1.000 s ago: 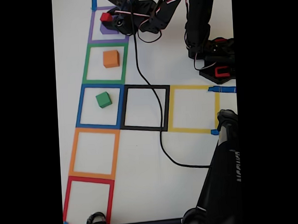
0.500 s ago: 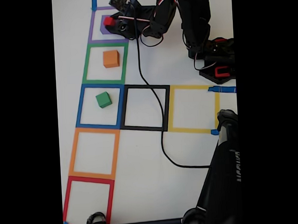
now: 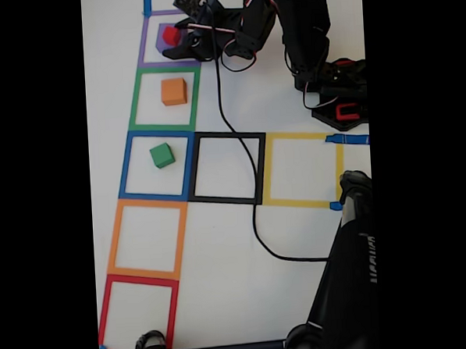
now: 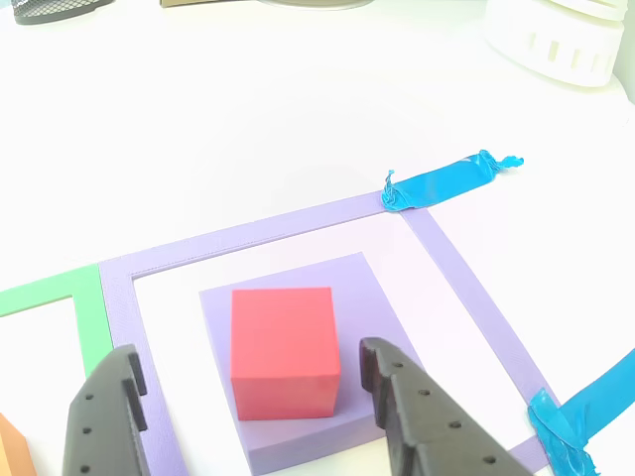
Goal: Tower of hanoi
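Red cube atop purple cube; orange cube and green cube apart, each alone.

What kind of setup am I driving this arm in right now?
Probably a hobby or lab tabletop rig: a white table marked with coloured tape squares, small cubes such as the red cube on the purple cube, and a loose black cable.

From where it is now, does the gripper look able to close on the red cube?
Probably yes. In the other view the gripper is open, one finger on each side of the red cube, which sits on the purple cube. Nothing lies between the fingers and the cube.
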`<action>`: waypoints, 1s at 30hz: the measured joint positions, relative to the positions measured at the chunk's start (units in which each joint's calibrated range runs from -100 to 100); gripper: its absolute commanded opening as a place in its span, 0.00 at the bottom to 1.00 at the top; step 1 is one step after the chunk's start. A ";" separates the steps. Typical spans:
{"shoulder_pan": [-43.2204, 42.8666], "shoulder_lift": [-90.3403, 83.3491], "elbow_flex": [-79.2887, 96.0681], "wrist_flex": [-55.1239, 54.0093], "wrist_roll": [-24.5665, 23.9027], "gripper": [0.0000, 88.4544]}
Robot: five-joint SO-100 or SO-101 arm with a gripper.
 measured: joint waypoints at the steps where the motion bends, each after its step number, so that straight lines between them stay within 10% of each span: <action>1: 0.00 -0.17 0.00 0.00 0.18 0.29; 10: -1.17 -18.24 -0.09 15.56 0.18 0.09; 30: -17.79 -53.44 -46.83 118.26 0.18 0.01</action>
